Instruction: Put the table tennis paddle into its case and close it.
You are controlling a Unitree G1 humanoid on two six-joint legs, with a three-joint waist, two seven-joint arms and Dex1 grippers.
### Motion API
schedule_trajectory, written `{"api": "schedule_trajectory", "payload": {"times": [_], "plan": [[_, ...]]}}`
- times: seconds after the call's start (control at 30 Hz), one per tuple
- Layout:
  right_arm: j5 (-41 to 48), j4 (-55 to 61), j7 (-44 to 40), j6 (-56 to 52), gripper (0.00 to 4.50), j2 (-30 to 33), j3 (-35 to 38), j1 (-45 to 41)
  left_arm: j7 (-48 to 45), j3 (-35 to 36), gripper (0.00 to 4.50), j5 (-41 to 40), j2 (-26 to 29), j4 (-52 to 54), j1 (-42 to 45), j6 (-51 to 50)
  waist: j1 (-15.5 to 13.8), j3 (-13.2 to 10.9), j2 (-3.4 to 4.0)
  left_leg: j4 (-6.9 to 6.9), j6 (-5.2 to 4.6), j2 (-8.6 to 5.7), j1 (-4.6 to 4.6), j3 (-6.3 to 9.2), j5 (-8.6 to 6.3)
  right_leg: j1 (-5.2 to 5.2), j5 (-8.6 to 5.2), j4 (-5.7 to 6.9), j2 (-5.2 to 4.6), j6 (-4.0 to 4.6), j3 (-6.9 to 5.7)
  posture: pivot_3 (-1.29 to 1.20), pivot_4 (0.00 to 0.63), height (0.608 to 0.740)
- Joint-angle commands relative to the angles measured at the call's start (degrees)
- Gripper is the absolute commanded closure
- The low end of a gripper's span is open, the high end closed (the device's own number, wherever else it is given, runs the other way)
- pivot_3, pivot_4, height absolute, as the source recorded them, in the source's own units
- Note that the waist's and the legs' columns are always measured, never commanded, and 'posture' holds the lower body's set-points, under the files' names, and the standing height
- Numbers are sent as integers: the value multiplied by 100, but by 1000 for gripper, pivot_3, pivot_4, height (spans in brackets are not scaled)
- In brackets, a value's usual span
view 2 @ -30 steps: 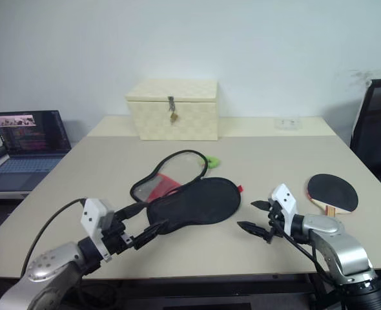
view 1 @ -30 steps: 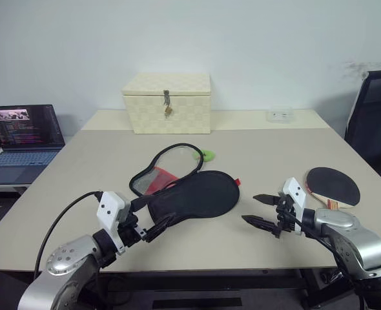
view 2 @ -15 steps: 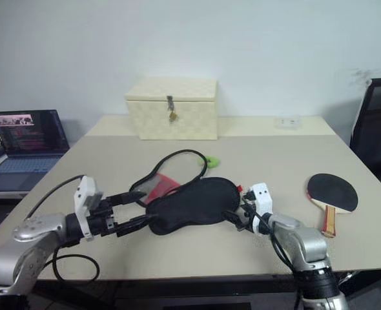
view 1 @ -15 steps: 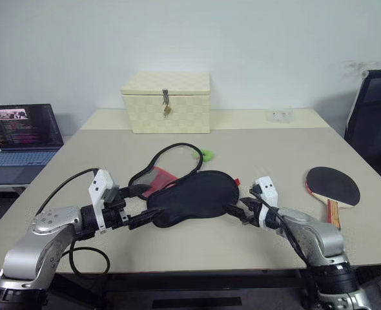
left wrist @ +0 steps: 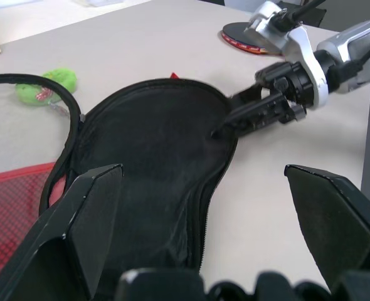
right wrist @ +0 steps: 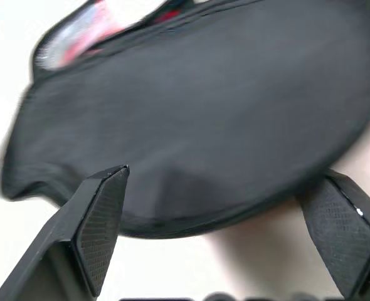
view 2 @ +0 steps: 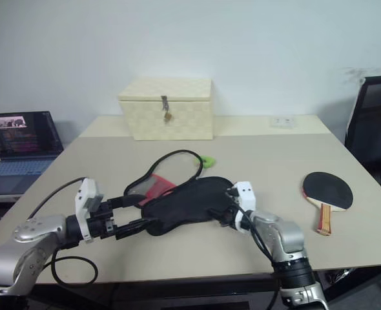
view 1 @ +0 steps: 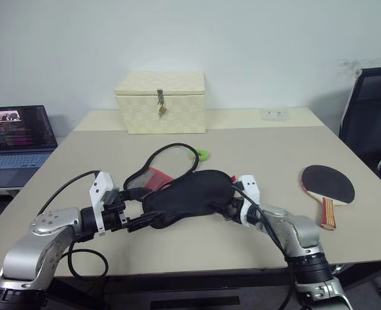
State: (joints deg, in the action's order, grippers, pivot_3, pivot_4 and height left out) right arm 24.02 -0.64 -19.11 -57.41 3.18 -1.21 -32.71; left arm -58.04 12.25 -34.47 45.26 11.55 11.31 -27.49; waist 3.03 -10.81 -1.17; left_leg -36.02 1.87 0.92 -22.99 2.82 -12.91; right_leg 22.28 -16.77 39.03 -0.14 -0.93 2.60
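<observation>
Flanking unzipped black case (view 1: 187, 197), left claw (view 1: 141, 219) spread, right claw (view 1: 221, 208) spread, no legible writing.

Head cameras look down over the table (view 1: 268, 161); both wrist cameras closely face the case (left wrist: 153, 163).

The bench (view 1: 255, 145) is big and pale, and it stands against a plain white wall (view 1: 242, 45). A cream woven box (view 1: 160, 102) with a small latch sits at the far side of the bench, well beyond both tools. An open laptop (view 1: 13, 132) sits on a low side table past the left tool. A black chair (view 1: 370, 116) stands past the right tool. The light is soft and even.
</observation>
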Motion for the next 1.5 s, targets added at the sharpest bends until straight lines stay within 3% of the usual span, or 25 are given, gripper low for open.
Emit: {"api": "schedule_trajectory", "payload": {"times": [0.03,0.07,0.17,0.3,0.53,0.77,0.93,1.17,1.5], "plan": [[165,-15,76,-57,42,-228,114,-297,31,110,9,-19,74,208,21,9,4,0,0,1,0,0,0,0,0,0,0,0,0,0,0,0,150,740],[146,-50,99,-44,42,-260,123,-328,37,103,9,-15,69,212,24,11,5,0,0,1,0,-2,-1,2,0,0,0,-1,-1,0,-2,0,150,740],[116,-162,206,-4,650,-340,201,-376,67,76,0,-5,35,237,27,22,-9,0,-1,0,0,-8,-2,2,0,-1,0,-2,-5,-1,-3,0,150,740],[251,-268,214,-200,2048,-304,402,-454,96,58,0,-12,6,259,36,32,-14,0,0,0,0,-10,-3,3,0,-1,0,-3,-8,-1,-4,0,150,740],[316,-746,-1083,-538,4459,1272,127,-971,162,-30,0,3,-45,330,61,50,-38,0,0,-2,0,-17,-4,1,0,-3,0,-4,-7,-2,-6,0,150,740],[-491,-2067,-3352,497,4459,3014,-1259,-1801,270,13,0,-32,-66,585,-115,23,-12,-3,0,4,-2,-13,-4,-7,-1,0,-2,-7,-6,1,-4,0,150,740],[-1467,-3808,-4210,1967,4459,3103,-1969,-2600,347,-5,0,-41,-84,722,-199,1,27,-3,-1,2,-2,-11,-2,-9,-1,0,-2,-6,-5,2,-2,0,150,740],[-2223,-6064,-3912,3574,4459,2422,-1820,-3877,371,-41,0,-12,-80,759,-206,2,32,-8,0,1,-1,-10,-3,-6,-1,2,-1,-3,-5,2,0,0,150,740],[-2676,-7085,-3149,4317,4459,2122,-1333,-4359,294,-236,0,117,-127,595,17,79,9,-8,1,0,1,-14,-5,1,-1,0,-1,-3,-13,3,-4,0,150,740]]}}
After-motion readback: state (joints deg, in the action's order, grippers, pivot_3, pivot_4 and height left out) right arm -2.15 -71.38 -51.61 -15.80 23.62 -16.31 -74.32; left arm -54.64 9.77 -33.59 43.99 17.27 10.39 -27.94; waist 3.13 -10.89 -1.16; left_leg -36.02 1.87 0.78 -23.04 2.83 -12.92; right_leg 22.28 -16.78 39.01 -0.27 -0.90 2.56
